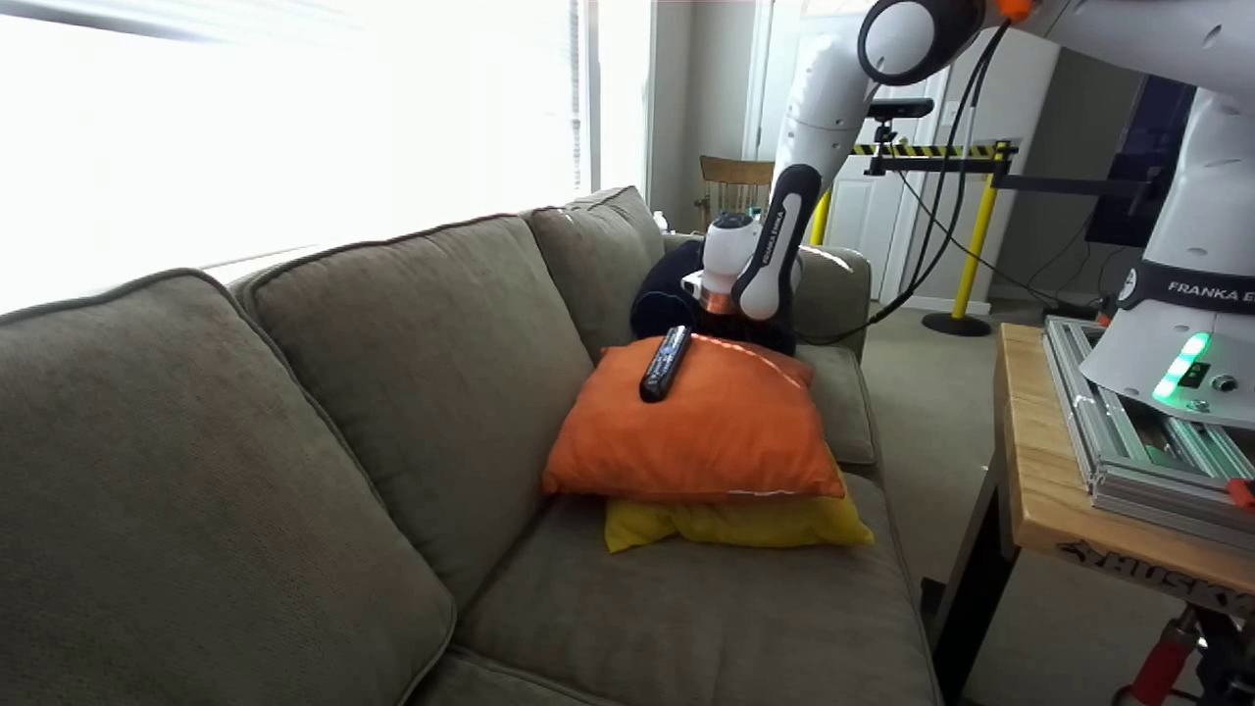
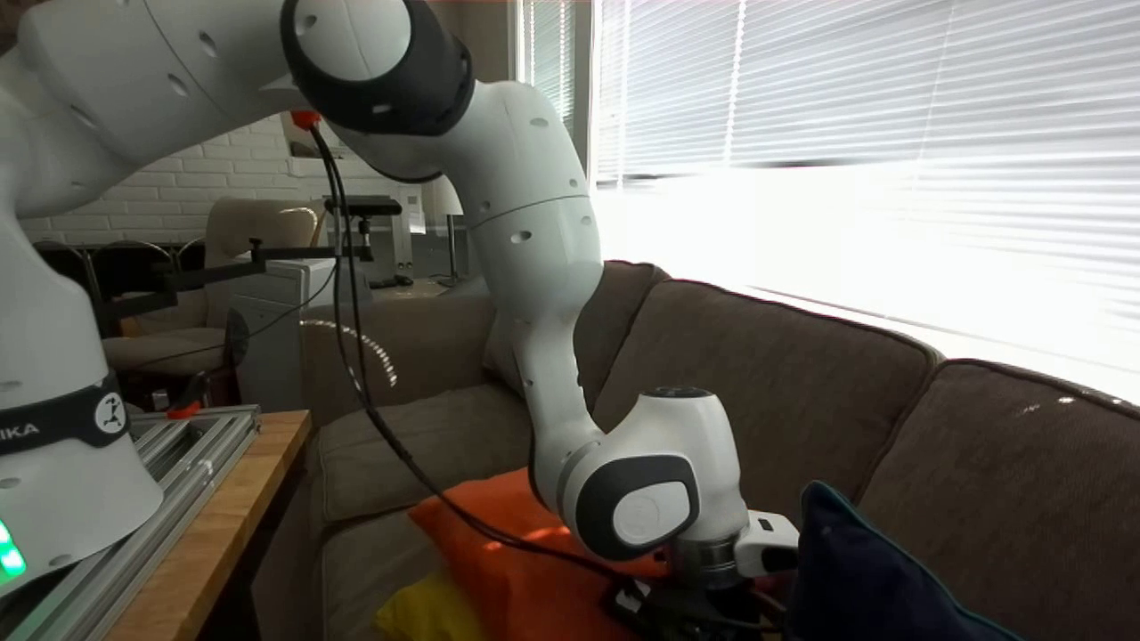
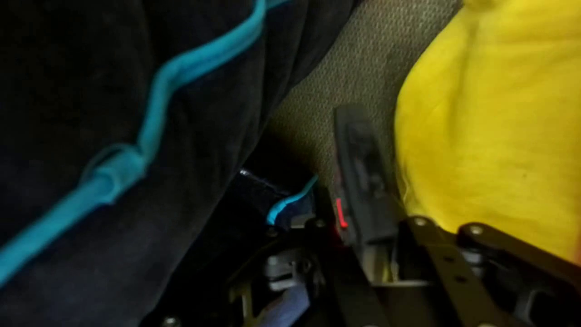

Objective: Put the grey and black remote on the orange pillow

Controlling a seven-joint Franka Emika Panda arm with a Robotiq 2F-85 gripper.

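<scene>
In an exterior view, a grey-brown couch (image 1: 392, 333) is filling the left. On its seat, a yellow pillow (image 1: 745, 525) is lying partly under the puffy orange pillow (image 1: 726, 422), and a black remote (image 1: 667, 365) with pale markings is resting on top of the orange one, left of its middle. Just beyond, a dark blue bundle (image 1: 662, 309) is sitting near the couch back. The white arm (image 1: 819, 108) is hanging beside it, the orange pillow hiding its jaws. At far right, a wooden counter (image 1: 1044, 441) is carrying the arm's base.

In the wrist view, the bundle is showing turquoise piping (image 3: 159, 91) on the left. In the middle, a blurred grey and black thing (image 3: 363, 177), shaped like a remote, is pointing away between the narrowly set jaws; whether they are gripping it, I cannot tell. The yellow pillow is spreading across the right.
</scene>
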